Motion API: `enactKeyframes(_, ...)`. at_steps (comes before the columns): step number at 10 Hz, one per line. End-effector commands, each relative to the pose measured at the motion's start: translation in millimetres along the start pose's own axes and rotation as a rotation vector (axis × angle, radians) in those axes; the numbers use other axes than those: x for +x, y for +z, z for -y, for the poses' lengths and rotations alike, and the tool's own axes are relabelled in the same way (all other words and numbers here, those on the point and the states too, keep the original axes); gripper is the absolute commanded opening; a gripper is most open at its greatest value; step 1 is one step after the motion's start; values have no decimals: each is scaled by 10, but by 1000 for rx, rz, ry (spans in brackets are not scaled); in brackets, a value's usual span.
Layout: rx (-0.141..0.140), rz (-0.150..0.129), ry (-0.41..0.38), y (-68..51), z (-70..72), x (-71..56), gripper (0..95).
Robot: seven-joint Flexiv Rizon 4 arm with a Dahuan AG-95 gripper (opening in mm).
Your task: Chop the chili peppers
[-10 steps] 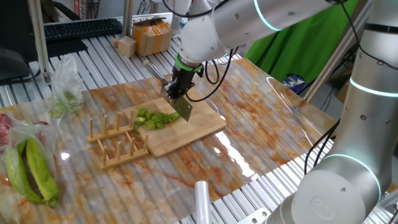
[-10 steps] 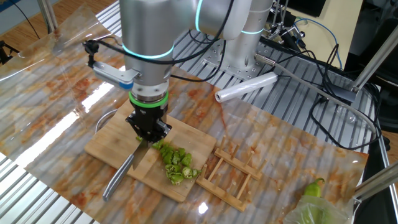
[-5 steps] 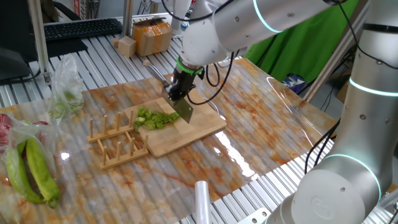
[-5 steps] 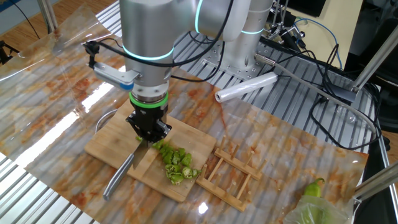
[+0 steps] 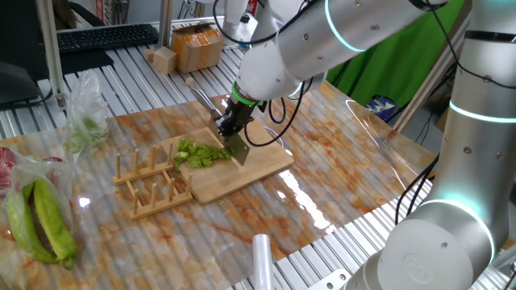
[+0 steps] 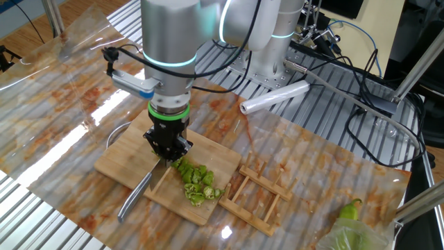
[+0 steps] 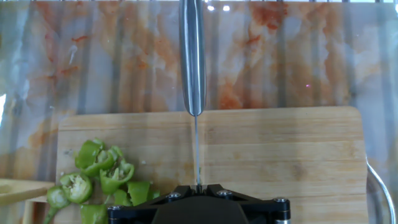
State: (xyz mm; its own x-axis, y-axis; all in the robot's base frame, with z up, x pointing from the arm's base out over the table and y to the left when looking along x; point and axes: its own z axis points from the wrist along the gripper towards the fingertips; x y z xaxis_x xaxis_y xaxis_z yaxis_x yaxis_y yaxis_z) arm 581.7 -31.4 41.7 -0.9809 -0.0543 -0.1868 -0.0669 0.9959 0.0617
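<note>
Gripping a knife [image 6: 139,194] in clenched jaws, the gripper [image 6: 167,147] stands over the cutting board [image 5: 242,169]. Chili slices [image 7: 99,174] lie left of the blade in the hand view, just beside it; its long axis runs across the board.

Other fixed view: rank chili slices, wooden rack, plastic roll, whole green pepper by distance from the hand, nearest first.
From the hand, shut on the knife:
1. Chili slices, on the cutting board right beside the hand.
2. Wooden rack, just past the board's right end.
3. Plastic roll, up on the metal slats.
4. Whole green pepper, far lower right.

Glossy green chili peppers [image 7: 99,174]; matt wooden board [image 7: 280,155]; shiny metal knife [image 7: 193,56].
</note>
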Motion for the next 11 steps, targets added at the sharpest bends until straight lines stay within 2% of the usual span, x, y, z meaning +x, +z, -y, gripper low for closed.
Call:
enactKeyframes(1, 5, 2, 1, 77, -7, 26, 0)
enactKeyframes(2, 5, 4, 1, 75, -8, 24, 0)
enactKeyframes(6, 12, -39, -11, -71, -12, -48, 0)
enactKeyframes(11, 8, -41, 0, -136, -25, -44, 0)
